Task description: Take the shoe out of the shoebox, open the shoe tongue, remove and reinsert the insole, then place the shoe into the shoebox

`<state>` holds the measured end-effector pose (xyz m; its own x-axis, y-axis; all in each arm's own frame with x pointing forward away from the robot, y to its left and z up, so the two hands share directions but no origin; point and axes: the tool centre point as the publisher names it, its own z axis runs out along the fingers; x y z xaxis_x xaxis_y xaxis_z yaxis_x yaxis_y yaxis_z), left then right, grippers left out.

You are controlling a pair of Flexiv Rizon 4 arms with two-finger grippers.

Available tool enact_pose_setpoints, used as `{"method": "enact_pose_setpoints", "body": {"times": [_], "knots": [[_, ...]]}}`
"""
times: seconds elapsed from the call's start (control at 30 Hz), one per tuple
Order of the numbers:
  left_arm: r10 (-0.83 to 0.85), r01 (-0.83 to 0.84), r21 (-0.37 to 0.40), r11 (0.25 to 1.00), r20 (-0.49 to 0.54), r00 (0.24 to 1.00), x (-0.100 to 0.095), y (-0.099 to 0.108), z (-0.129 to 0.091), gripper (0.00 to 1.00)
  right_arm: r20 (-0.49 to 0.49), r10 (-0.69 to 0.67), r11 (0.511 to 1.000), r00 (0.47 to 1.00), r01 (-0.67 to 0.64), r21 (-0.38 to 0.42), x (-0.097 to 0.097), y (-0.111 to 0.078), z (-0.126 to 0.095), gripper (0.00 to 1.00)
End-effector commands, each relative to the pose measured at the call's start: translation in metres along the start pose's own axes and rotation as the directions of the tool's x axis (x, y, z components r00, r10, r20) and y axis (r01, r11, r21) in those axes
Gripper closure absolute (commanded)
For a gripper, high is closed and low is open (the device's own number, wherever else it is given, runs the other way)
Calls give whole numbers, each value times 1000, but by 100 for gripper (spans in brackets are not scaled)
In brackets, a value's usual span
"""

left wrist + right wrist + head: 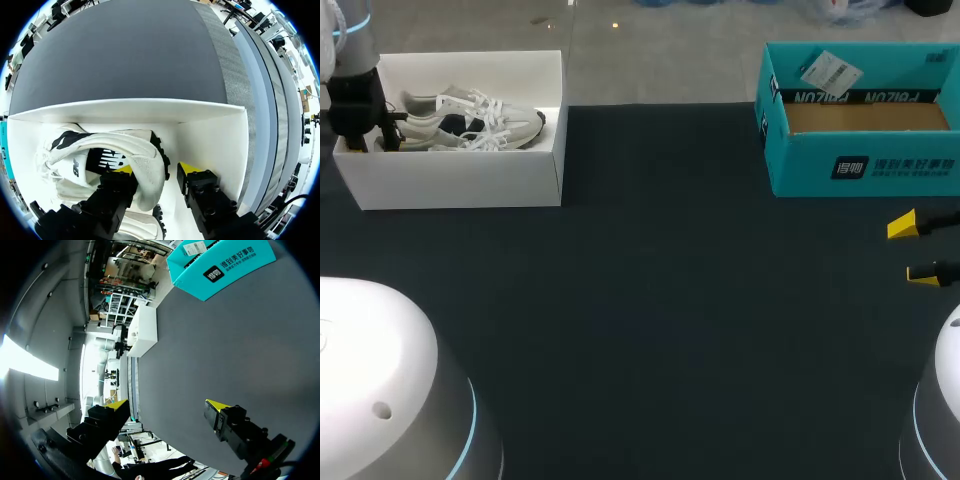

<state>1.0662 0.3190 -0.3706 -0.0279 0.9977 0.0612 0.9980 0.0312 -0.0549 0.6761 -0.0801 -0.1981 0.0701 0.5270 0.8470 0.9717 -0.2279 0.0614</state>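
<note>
Status: step one not yet complete. The shoe (470,122) lies on its side inside the white shoebox (460,182) at the far left of the table (670,300), laces and tongue untouched as far as we can see.

Left gripper (156,169) is down inside the box at the shoe's heel end. Its fingers are spread and straddle the heel collar: one yellow tip sits against the inner side, while the other stands just beside the heel with a sliver of box floor showing between. We read this as not yet clamped.

Right gripper (912,250) hangs over the dark mat at the right edge, fingers wide apart and holding nothing. It is near the teal box (860,165), which stands open at the far right.

Done: approach to the heel only. Left: pinch and lift the shoe out, open the tongue, pull and refit the insole, return the shoe to the box. Our judgement is that nearly the whole task lies ahead.
</note>
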Motion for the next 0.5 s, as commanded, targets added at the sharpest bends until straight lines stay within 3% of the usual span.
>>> {"method": "enact_pose_setpoints", "body": {"times": [0.03, 0.3, 0.5], "knots": [[-3, 3, 12, 1000, 4, 1000, 2, 8, 11, 46, 3, 1, 1000, 1000, -1, -2, 0, -2, 0, 0], [-6, 6, 31, 999, 4, 1000, 2, 16, 26, 45, 3, 1, 1000, 1000, -1, -2, 0, -2, 0, 0], [0, 0, 45, 999, -3, 1000, 2, 16, 31, 67, 3, 1, 1000, 1000, -1, -2, 0, -2, 0, 0]]}}
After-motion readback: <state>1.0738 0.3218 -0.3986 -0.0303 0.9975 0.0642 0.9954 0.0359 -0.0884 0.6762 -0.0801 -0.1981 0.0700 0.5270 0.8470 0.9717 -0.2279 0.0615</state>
